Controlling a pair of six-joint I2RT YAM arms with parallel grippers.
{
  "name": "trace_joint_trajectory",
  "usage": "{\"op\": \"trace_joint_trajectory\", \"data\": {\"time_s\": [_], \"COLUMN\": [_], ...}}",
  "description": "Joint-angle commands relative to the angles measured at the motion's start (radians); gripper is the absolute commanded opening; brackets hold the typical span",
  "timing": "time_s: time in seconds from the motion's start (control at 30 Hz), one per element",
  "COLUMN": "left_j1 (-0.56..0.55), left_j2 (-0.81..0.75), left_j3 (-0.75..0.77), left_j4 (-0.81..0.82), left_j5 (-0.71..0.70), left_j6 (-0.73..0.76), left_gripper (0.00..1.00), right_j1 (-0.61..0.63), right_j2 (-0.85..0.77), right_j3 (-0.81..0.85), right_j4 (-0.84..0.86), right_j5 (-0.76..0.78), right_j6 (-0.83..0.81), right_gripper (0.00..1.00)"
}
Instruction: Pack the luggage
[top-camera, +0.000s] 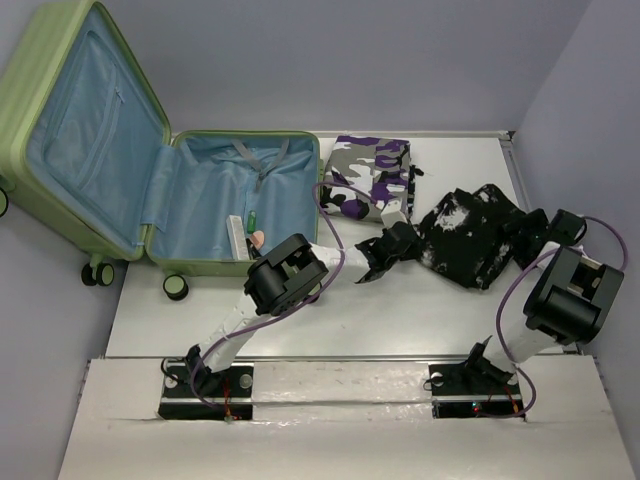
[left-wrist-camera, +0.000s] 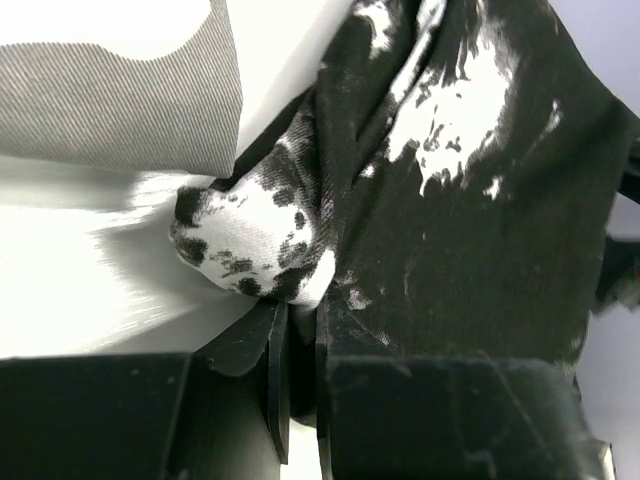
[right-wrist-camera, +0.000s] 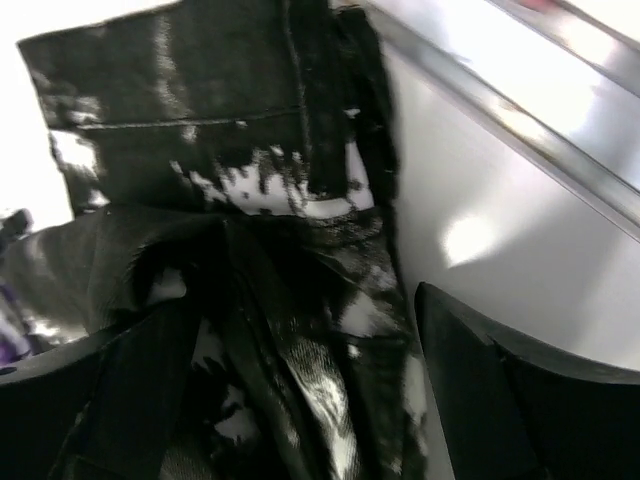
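You have the luggage (top-camera: 200, 190) lying open at the table's (top-camera: 400, 310) far left, a folded bundle (top-camera: 368, 178) just right of it, and a crumpled garment (top-camera: 470, 235) right of that bundle, nearer you.

Black-and-white garment (top-camera: 470, 235) beside, perhaps touching, camouflage bundle (top-camera: 368, 178).

Lighting evenly from overhead in the wide view, blowing out and blurring in the close ones.

Casting only short, soft shadows on the table (top-camera: 400, 310) under the arms and beside the luggage (top-camera: 95, 140) in the top view, keeping edges there sharp. Glaring hard in the left wrist view, washing the tabletop to plain white and smearing the shine sideways, going soft on the left gripper (left-wrist-camera: 298, 320) at the bottom edge. Blurring throughout the right wrist view, streaking the black-and-white garment (right-wrist-camera: 250, 200), bleaching the top left corner, flaring off the bright strip (right-wrist-camera: 520, 120) at upper right.
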Motion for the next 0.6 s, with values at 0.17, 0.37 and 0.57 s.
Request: {"op": "trace_joint_trajectory", "data": {"time_s": [0.17, 0.37, 0.57], "left_j1": [-0.014, -0.016, -0.010], "left_j2": [-0.033, -0.042, -0.077], "left_j3": [-0.011, -0.009, -0.051], "left_j4": [-0.032, -0.019, -0.012], "left_j5": [0.028, 0.042, 0.031], "left_j6": [0.074, 0.080, 0.077], "left_gripper": [0.06, 0.06, 0.06], "right_j1": [0.005, 0.005, 0.005], "right_j2": [0.137, 0.005, -0.226], "right_j3": [-0.014, -0.113, -0.223], "right_j4": [0.082, 0.174, 0.061], "right_j5": [-0.177, -0.130, 0.067], "right_j6": [0.100, 0.132, 0.114], "right_gripper": [0.32, 0.17, 1.00]}}
